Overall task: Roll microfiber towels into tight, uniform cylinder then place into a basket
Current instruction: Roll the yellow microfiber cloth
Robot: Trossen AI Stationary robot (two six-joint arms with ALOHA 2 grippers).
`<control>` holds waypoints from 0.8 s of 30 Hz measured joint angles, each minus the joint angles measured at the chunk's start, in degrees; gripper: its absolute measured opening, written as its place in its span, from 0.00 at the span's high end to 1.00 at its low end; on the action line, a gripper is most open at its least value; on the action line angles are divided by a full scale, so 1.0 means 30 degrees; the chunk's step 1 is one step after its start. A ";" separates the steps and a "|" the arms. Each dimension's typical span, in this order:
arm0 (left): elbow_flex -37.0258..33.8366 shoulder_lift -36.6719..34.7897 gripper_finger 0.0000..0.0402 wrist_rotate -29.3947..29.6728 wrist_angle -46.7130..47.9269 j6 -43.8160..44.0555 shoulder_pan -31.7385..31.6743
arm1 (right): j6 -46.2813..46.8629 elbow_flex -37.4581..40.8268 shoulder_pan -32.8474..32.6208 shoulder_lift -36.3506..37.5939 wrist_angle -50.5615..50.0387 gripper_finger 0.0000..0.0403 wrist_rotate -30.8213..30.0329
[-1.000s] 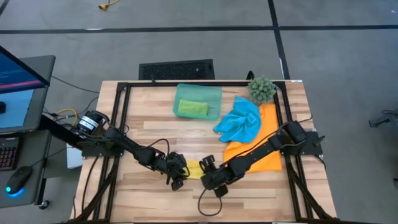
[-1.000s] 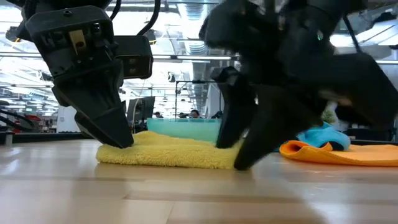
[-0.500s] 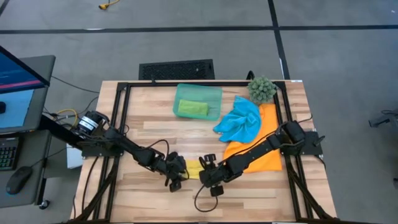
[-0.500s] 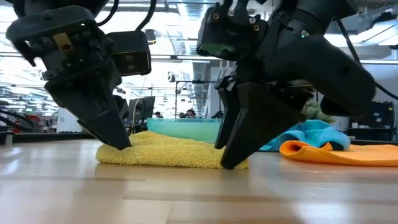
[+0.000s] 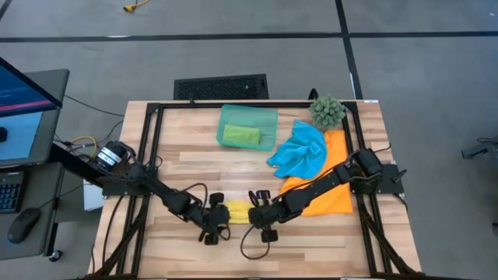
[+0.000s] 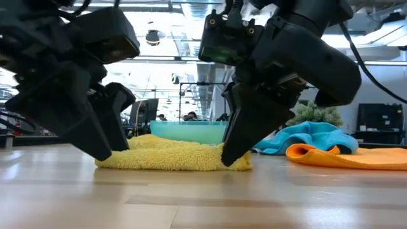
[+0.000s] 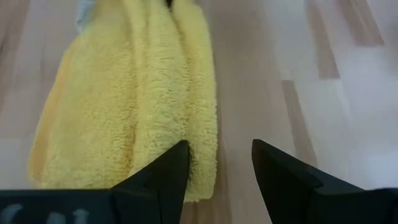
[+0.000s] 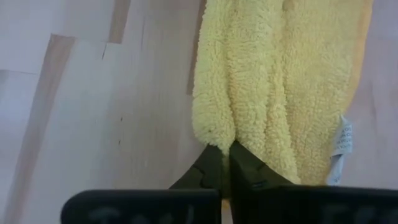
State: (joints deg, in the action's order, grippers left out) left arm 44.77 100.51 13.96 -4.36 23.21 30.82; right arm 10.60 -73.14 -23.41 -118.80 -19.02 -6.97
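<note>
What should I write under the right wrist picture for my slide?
Right hand pinching the folded yellow towel's edge on the wooden table.

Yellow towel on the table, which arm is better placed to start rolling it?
Probably the right: its end effector is pinched shut on the yellow towel edge, while the left end effector stands open beside the other end.

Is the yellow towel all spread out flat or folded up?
Folded up. The yellow towel lies as a narrow, layered strip on the table, not flat.
</note>
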 joint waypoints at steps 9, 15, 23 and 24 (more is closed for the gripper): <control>0.1033 0.0000 0.58 0.1480 0.2102 -0.2461 0.1242 | 0.0046 0.0000 0.0271 0.0000 0.0195 0.97 0.0930; 0.2543 -0.0007 0.58 0.5234 0.5155 -0.4863 0.2465 | 0.0704 0.0000 0.0530 0.0015 0.0230 0.95 0.1854; 0.1863 -0.0007 0.58 0.6449 0.5020 -0.6250 0.2472 | 0.0967 0.0000 0.0515 0.0000 0.0464 0.96 0.1884; 0.1791 -0.0007 0.58 0.6358 0.4869 -0.6395 0.2342 | 0.0971 0.0000 0.0515 -0.0001 0.0471 0.95 0.1884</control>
State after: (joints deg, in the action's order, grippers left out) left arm 50.15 100.49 33.04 10.25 4.02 37.84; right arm 13.51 -73.14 -21.87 -118.81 -17.61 -1.32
